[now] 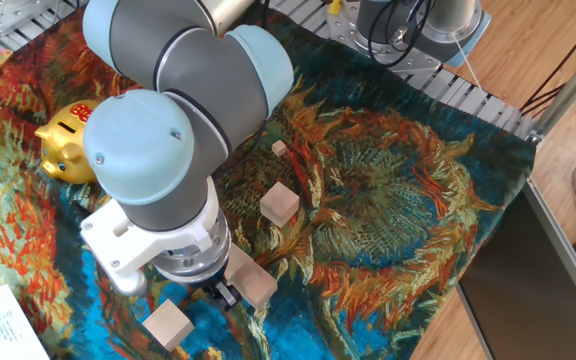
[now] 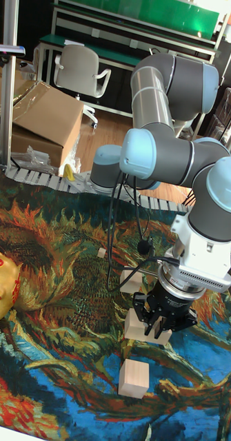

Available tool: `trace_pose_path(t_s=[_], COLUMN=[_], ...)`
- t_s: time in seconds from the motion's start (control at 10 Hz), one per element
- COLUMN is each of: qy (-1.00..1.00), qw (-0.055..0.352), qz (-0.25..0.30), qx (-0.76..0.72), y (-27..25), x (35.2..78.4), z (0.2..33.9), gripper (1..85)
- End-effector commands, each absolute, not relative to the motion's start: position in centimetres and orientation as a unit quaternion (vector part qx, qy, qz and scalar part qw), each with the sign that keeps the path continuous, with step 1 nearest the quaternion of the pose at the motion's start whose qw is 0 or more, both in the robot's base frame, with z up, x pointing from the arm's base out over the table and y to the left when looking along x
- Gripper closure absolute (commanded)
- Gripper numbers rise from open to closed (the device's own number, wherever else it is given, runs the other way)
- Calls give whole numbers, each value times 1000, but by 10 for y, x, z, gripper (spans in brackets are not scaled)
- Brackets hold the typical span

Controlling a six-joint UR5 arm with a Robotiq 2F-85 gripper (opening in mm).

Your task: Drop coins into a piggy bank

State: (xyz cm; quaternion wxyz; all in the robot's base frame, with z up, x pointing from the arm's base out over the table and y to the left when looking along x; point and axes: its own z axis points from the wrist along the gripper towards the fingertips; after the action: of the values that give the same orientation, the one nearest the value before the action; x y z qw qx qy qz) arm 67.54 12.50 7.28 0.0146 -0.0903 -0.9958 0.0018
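Tool (image 2: 158,326) low over a pale wooden block (image 2: 144,326) on the painted cloth (image 1: 388,220); fingers dark, grip state unclear. Piggy bank (image 1: 65,145) well apart, near cloth's edge.

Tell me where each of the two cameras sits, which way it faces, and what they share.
Fixed view: high above the table, looking steeply down on the patterned cloth; the arm's wrist fills the left.
Tall fixed view: well above the table's edge, facing across it toward the chair; the whole arm shows.
Both show the gripper, the piggy bank and wooden blocks.
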Motion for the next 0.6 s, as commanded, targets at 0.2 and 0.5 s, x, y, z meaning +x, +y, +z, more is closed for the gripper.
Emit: trace_pose_path(t_s=[0.2, 0.5], qy=[-996, -997], qw=[20, 19], qz=[-6, -4], qx=[-85, -79], y=[134, 130], x=[673, 674], z=[69, 71], gripper=[613, 613])
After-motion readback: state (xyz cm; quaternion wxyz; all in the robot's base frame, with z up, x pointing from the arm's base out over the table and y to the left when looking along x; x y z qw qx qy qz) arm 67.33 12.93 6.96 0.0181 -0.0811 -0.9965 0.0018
